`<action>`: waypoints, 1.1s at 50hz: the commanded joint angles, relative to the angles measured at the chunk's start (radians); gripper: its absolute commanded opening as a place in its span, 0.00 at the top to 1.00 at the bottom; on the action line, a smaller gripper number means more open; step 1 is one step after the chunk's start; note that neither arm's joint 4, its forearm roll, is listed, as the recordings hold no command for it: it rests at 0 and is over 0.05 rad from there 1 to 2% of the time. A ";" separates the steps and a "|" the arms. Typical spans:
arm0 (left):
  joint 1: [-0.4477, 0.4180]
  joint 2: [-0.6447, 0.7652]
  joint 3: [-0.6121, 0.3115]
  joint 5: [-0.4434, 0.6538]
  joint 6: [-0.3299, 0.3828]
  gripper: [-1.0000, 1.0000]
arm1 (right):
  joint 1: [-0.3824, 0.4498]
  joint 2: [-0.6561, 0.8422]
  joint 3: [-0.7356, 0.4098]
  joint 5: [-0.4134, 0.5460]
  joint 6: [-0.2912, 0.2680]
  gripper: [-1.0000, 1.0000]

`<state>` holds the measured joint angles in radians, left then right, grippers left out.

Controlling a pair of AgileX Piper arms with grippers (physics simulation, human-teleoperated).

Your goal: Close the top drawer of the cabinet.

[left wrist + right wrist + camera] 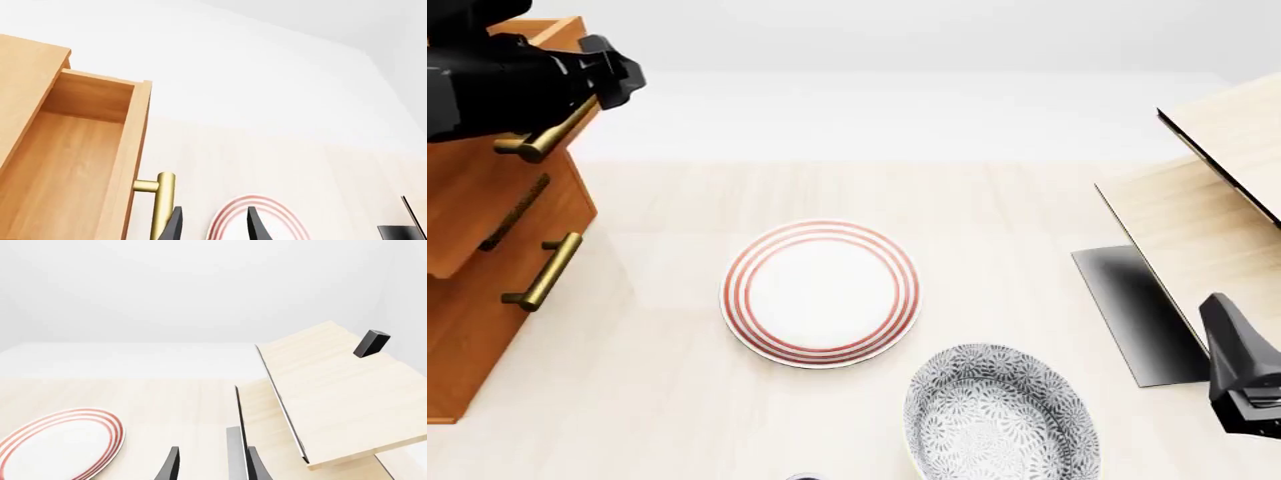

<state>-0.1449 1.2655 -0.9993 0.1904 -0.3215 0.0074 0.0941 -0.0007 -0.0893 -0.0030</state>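
Note:
The orange-brown cabinet (481, 300) stands at the table's left edge. Its top drawer (73, 150) is pulled out, and the left wrist view looks into its bare wooden inside. The drawer's brass handle (160, 200) sticks out from the front panel, just beside one finger and outside the gap. My left gripper (215, 227) is open, with only the plate showing between its fingers. In the front view the left gripper (611, 72) hovers by the top drawer's handle (545, 135). My right gripper (1244, 385) sits low at the right, open and holding nothing.
A red-ringed white plate (821, 292) lies mid-table and a grey patterned plate (1001, 418) lies nearer the front. A pale light-wood unit (1214, 190) with a black panel (1132, 312) fills the right side. Two lower drawers with brass handles (541, 272) are pushed in.

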 commanded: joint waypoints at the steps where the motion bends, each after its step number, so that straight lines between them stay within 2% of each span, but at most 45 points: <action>1: 0.034 0.048 0.025 0.006 -0.022 0.00 | 0.000 -0.004 0.000 0.005 0.000 0.00; 14: 0.060 0.058 0.030 -0.004 -0.022 0.00 | 0.001 0.005 0.000 -0.006 -0.001 0.00; 15: 0.063 0.059 0.031 -0.005 -0.022 0.00 | 0.000 -0.025 0.000 0.024 -0.001 0.00; 19: 0.069 0.064 0.029 -0.007 -0.023 0.00 | 0.001 -0.029 0.000 0.029 -0.001 0.00; 27: 0.091 0.073 0.030 -0.015 -0.022 0.00 | 0.001 0.009 0.000 -0.009 -0.001 0.00; 30: 0.096 0.074 0.033 -0.017 -0.023 0.00 | 0.001 -0.019 0.000 0.019 -0.002 0.00; 55: 0.156 0.089 0.034 -0.029 -0.033 0.00 | -0.002 0.025 0.000 -0.021 0.002 0.00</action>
<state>-0.0116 1.2951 -1.0070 0.1514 -0.3319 0.0059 0.1037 -0.0007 -0.0967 -0.0026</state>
